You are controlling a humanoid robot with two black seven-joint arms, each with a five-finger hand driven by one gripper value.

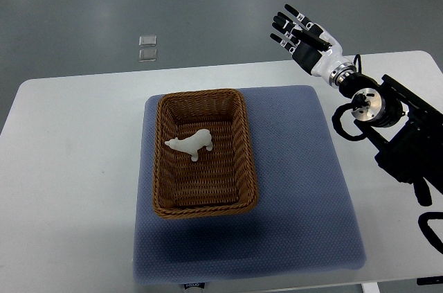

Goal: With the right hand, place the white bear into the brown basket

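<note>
Overhead, the white bear (190, 145) lies inside the brown basket (205, 203) on a blue mat (297, 189) covering a white table (69, 168), grey floor (104, 9) beyond, as the right hand (302, 35) hovers empty, fingers spread.

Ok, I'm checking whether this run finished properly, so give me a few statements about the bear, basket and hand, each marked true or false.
1. The white bear lies inside the brown basket. True.
2. The right hand grips the bear. False: it is open, empty, raised past the table's far edge.
3. The basket sits on the blue mat. True.
4. The basket is tipped on its side. False: it stands upright, opening upward.
5. The left hand rests beside the basket. False: no left hand shows.
</note>
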